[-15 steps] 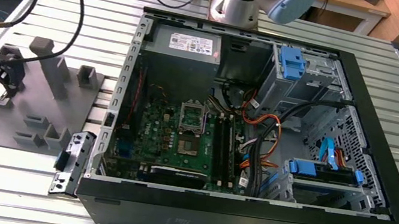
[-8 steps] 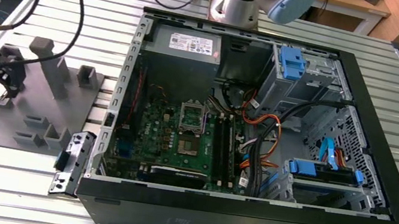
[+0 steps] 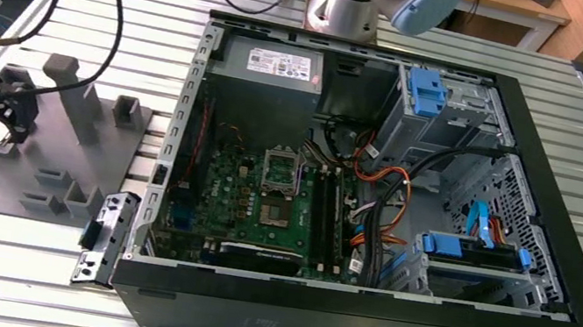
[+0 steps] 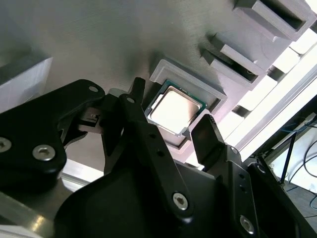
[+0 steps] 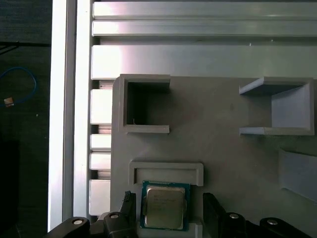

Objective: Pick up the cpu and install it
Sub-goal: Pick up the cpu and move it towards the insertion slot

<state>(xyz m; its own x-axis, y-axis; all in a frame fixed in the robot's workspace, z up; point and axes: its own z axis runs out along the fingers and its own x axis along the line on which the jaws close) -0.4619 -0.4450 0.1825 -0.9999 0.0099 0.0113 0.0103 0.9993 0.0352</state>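
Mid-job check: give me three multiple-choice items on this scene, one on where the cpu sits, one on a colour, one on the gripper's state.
1. Where does the cpu lie?
A. In the socket inside the case.
B. In a recess of the grey tray.
C. On the bare table slats.
2. What colour is the motherboard?
A. Green.
B. Red.
C. White.
3. How is the gripper?
A. Shut on the cpu.
B. Shut, empty.
C. Open, straddling the cpu.
Answers: B, the tray's rim frames it in both wrist views; A, per the exterior view; C, a gap shows beside each finger.
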